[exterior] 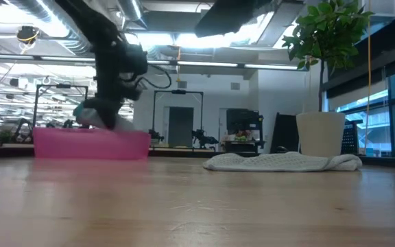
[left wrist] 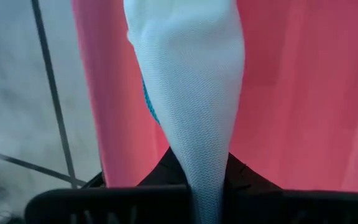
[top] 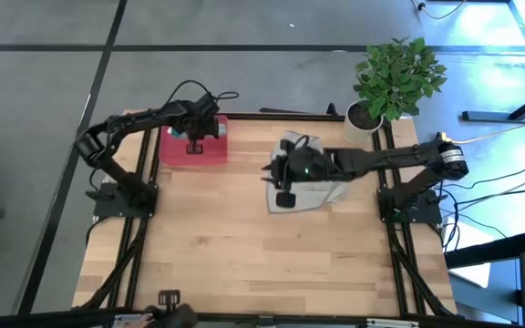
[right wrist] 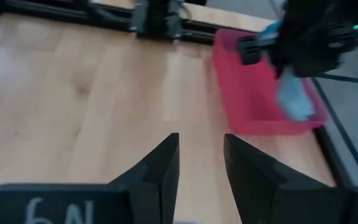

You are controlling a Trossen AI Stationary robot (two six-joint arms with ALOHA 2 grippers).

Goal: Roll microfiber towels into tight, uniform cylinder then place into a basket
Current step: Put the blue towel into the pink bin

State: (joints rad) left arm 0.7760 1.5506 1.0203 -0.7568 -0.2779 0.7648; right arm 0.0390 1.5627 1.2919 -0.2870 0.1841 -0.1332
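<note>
Left gripper [top: 195, 137]: pinched on pale blue towel [left wrist: 188, 93], hung above red basket [top: 210, 153]. Right gripper [right wrist: 201, 165]: spread, poised over grey towel [top: 322, 193] at mid-table. Risk: loosely hanging roll likely to unfurl or catch basket rim upon release.

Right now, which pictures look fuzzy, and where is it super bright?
In the low view the wooden table up close is soft. In the right wrist view the left gripper over the red tray is smeared. In the high view daylight glares beside the plant.
</note>
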